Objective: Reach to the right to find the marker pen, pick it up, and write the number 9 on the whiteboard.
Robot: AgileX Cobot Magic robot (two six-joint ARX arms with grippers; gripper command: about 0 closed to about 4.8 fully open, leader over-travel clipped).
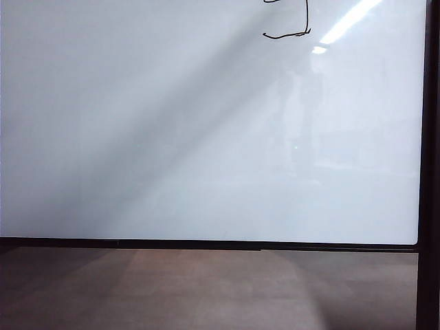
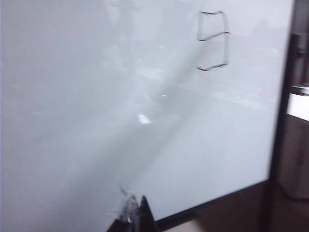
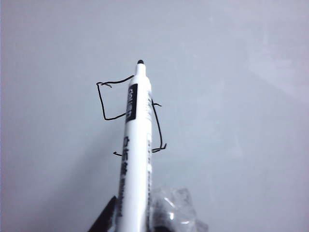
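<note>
Right gripper (image 3: 137, 220) clamped on the marker pen (image 3: 134, 159), black tip off the whiteboard (image 1: 172, 137), pen body crossing the number 9 (image 3: 130, 116) in the right wrist view. The 9 is a boxy loop, straight stem, tail hooking left. In the exterior view only its lower part shows, at 1 o'clock on the board. Left gripper (image 2: 133, 217) near the board's lower frame; can't tell how its jaws stand. Brown wooden surface (image 1: 206, 289) at 6 o'clock.

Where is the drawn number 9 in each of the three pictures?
Exterior view: the number 9 sits at the top edge, right of middle, partly cut off.
Left wrist view: upper right.
Right wrist view: middle, partly behind the marker pen.
Shared landmark: the whiteboard.
</note>
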